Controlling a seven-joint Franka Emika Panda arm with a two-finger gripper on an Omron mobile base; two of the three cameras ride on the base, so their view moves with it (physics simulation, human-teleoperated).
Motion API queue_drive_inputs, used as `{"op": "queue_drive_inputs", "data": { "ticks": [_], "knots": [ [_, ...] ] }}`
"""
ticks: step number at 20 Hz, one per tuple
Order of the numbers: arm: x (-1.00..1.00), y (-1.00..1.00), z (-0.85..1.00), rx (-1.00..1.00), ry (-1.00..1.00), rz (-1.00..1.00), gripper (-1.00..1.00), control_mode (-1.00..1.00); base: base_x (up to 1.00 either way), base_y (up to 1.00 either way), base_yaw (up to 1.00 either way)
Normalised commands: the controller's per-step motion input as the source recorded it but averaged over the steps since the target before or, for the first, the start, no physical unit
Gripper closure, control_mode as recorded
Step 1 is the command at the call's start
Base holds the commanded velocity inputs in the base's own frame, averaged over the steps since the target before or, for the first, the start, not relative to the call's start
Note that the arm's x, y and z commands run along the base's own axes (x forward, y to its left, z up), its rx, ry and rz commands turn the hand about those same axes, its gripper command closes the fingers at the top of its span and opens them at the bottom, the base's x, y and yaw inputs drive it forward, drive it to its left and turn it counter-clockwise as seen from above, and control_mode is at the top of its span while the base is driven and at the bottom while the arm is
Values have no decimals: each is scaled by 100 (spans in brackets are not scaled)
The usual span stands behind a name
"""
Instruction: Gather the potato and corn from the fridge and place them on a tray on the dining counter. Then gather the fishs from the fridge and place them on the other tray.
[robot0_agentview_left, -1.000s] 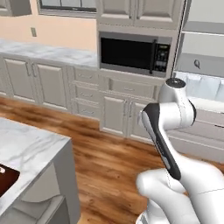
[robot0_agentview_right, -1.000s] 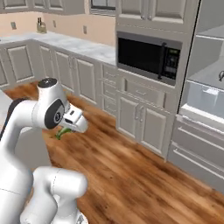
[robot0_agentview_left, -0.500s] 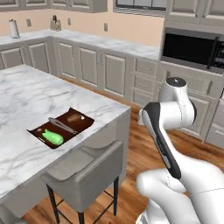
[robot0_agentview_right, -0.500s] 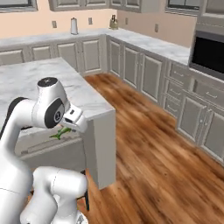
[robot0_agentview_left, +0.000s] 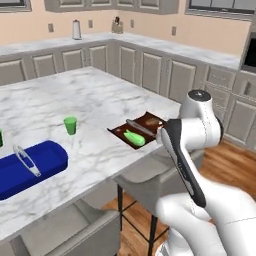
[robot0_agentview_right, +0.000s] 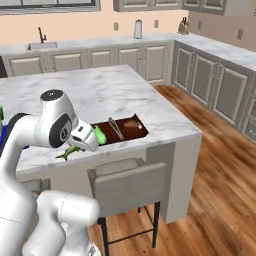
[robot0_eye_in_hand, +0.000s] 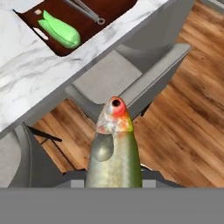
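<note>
both base views share the tray (robot0_agentview_left: 137, 131); hand view looks down.

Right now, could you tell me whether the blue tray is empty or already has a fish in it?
No fish yet: the blue tray holds only tongs, and the fish is in the shut tool.

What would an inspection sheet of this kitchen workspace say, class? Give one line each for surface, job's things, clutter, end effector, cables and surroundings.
Surface: marbled dining counter, grey stools at its near edge.
Job's things: corn and potato in brown tray; blue tray holds only tongs; fish carried.
Clutter: green cup on the counter.
End effector: gripper shut on the fish, beside the counter edge.
Cables: nothing seen.
Surroundings: grey cabinets, wood floor.
</note>
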Motion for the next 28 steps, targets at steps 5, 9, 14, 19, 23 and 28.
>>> {"op": "queue_drive_inputs", "data": {
  "ticks": [5, 9, 14, 19, 23, 28],
  "knots": [
    [0, 0, 0, 0, 0, 0, 100, 100, 2, 62, 74],
    [0, 0, 0, 0, 0, 0, 100, 100, -19, 49, 55],
    [0, 0, 0, 0, 0, 0, 100, 100, -82, 53, 40],
    [0, 0, 0, 0, 0, 0, 100, 100, -85, 18, 43],
    [0, 0, 0, 0, 0, 0, 100, 100, 34, 14, 52],
    [0, 0, 0, 0, 0, 0, 100, 100, 64, 30, 49]
  ]
}}
